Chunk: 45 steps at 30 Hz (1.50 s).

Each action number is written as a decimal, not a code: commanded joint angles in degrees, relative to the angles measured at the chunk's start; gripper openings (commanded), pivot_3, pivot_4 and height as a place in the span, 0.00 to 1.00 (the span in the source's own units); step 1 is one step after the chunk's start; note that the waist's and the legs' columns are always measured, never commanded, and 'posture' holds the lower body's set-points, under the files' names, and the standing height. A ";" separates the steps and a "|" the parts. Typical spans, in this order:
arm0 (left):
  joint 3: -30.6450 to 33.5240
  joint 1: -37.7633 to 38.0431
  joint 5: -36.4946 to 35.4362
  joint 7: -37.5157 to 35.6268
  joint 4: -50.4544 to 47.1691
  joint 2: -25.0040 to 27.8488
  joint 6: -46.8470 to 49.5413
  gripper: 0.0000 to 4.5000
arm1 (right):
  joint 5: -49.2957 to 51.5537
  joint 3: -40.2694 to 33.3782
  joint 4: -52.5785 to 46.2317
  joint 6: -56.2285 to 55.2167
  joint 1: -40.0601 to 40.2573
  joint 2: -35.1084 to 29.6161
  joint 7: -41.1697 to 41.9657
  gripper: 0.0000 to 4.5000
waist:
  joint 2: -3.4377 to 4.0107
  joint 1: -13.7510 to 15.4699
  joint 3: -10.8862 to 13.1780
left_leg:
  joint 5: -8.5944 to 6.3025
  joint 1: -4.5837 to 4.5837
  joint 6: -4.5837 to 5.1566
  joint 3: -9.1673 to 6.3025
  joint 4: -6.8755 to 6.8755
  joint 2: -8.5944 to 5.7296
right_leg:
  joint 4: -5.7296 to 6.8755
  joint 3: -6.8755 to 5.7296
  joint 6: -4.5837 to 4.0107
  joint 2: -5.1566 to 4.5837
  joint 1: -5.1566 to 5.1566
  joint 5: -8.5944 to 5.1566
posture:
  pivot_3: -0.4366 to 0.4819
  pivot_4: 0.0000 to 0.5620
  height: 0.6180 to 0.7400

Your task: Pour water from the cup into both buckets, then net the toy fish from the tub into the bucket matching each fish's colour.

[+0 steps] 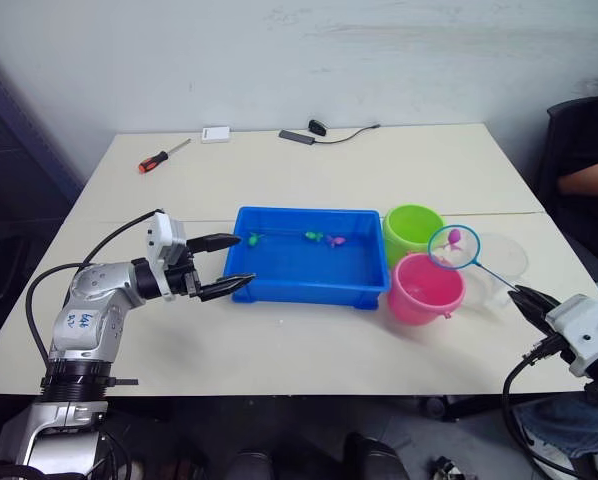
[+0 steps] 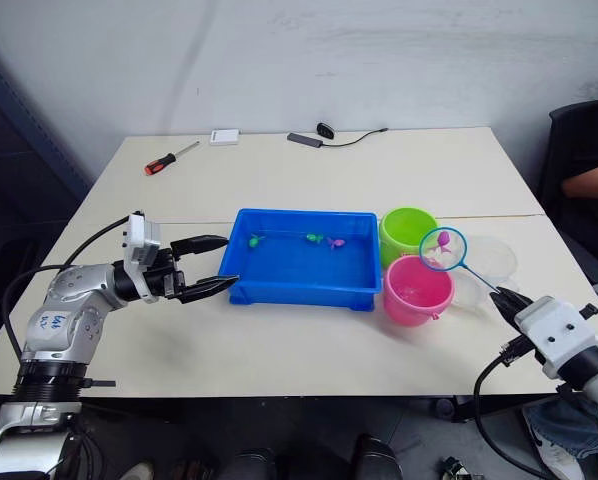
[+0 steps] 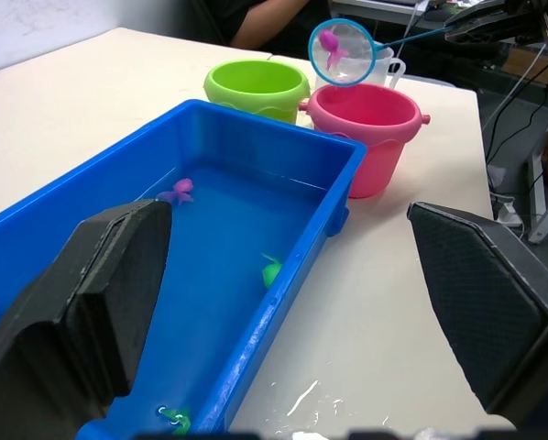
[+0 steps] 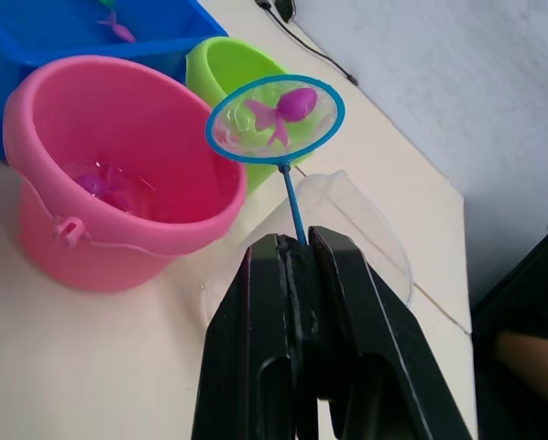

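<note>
Right pincer (image 4: pixel 297 252) squeezes the net (image 4: pixel 276 119) stick, lower right; a pink fish (image 4: pixel 290 105) sits in it above the pink bucket (image 4: pixel 118 183). Left pincer (image 1: pixel 229 262) gapes wide by the tub (image 1: pixel 309 288), mid-left.

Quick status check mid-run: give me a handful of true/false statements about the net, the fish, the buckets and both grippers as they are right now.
1. The net holds a pink fish. True.
2. The right gripper is shut on the net's handle. True.
3. The left gripper grips the tub. False: it is open, its fingers astride the tub's near left corner without gripping it.
4. The green bucket stands nearer the robot than the pink bucket. False: the pink one is nearer.
5. Fish remain in the tub. True: green and pink ones lie in it.
</note>
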 commanded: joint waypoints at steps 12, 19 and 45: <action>0.12 -1.25 -1.19 -4.20 -1.01 0.73 0.40 0.99 | -18.12 0.67 13.82 -32.21 -3.37 -1.27 -8.89 0.00 | -0.01 -0.12 0.00 | 0.08 0.13 -0.13 0.10 0.00 0.00 | 0.07 0.06 0.11 0.01 0.05 0.05 | 0.48 0.27 1.00; -0.13 -1.82 -0.64 -4.56 0.02 0.52 -0.04 0.99 | -26.54 -0.03 18.72 -41.46 -4.30 -4.10 -15.97 0.00 | -0.01 -0.14 0.01 | 0.12 0.19 -0.22 0.14 -0.01 0.00 | 0.08 0.12 0.08 0.00 0.09 0.02 | 0.48 0.27 1.00; -1.55 -3.94 0.27 -4.94 3.40 -1.02 -1.85 0.99 | -33.63 -1.09 11.13 -41.85 -2.33 -9.40 -25.55 0.00 | -0.19 -0.26 0.10 | 0.10 0.42 -0.18 0.20 -0.05 0.00 | 0.13 0.27 0.07 -0.01 0.22 -0.05 | 0.48 0.27 1.00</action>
